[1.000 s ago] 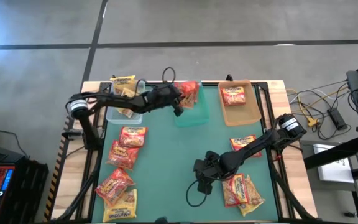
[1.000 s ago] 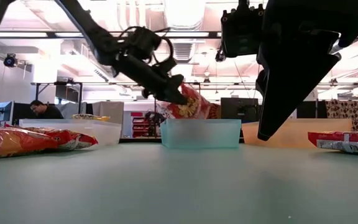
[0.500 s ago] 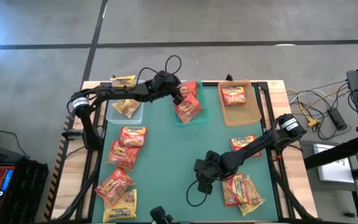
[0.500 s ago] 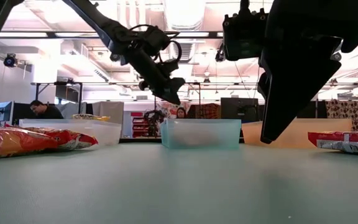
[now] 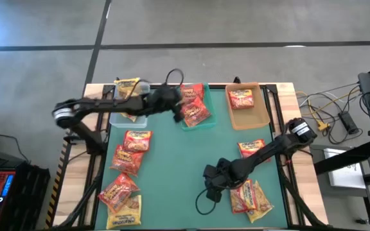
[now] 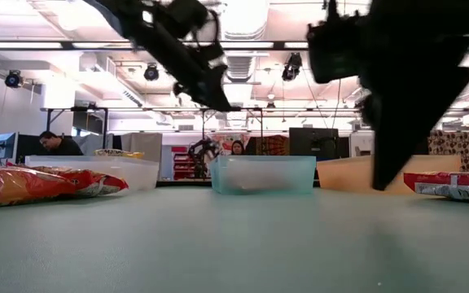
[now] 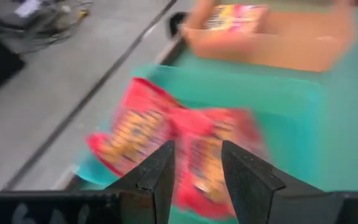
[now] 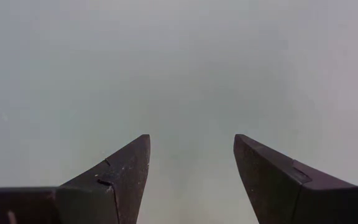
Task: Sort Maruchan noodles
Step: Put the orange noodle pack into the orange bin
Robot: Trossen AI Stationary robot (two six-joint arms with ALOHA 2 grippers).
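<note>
Two red noodle packets (image 5: 194, 109) lie in the teal tray (image 5: 205, 122) at the far middle; they also show in the left wrist view (image 7: 166, 137). My left gripper (image 5: 174, 104) hangs open and empty above the tray's left end (image 7: 197, 146). A yellow packet (image 5: 128, 90) lies in the clear tray, and an orange-red packet (image 5: 241, 98) lies in the tan tray. My right gripper (image 5: 211, 187) is open and empty over bare mat (image 8: 191, 140), next to loose packets (image 5: 249, 196) at the near right.
Several loose packets lie flat on the mat at the left (image 5: 137, 140) (image 5: 117, 189) and three at the right (image 5: 252, 147). The three trays stand in a row along the far edge. The mat's middle (image 5: 178, 160) is bare.
My left gripper has let go of the red packet, which has dropped into the teal tray beside the other one. The gripper has then risen and drawn back toward the table's left. My right gripper has barely moved.
</note>
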